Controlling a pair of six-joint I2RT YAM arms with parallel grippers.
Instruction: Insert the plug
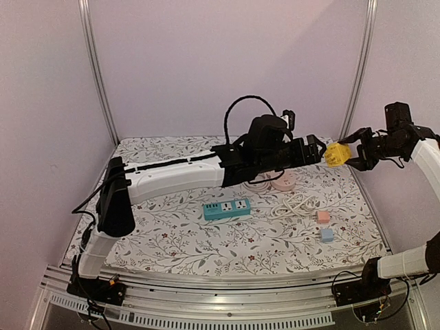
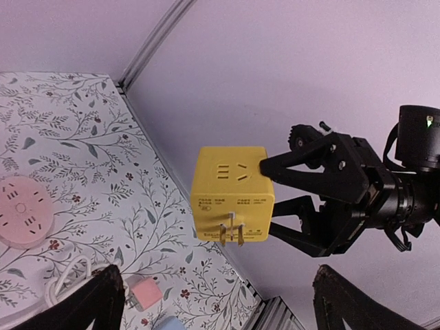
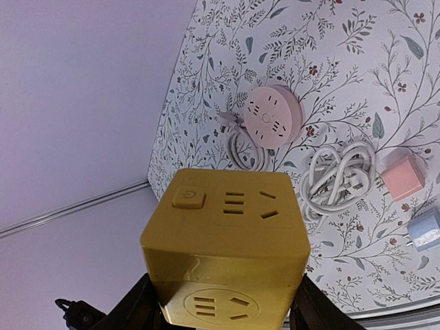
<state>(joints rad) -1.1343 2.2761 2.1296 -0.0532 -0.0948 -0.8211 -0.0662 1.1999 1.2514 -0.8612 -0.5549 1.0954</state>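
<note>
The plug is a yellow cube [image 1: 335, 155] with sockets on its faces and metal prongs [image 2: 234, 230] on one side. It hangs in the air above the table's far right corner, and my right gripper [image 1: 352, 157] is shut on it. In the right wrist view the cube [image 3: 227, 240] fills the space between the black fingers [image 3: 134, 309]. My left gripper [image 1: 317, 148] is just left of the cube and open, and its fingers [image 2: 96, 302] stand wide apart level with the cube [image 2: 232, 199] without touching it. A teal power strip [image 1: 225, 208] lies flat mid-table.
A round pink socket [image 1: 282, 181] and a coiled white cable [image 1: 292, 204] lie behind the strip. To the right sit a small pink plug [image 1: 323, 216] and a small blue one [image 1: 326, 234]. Frame posts and purple walls close in the table.
</note>
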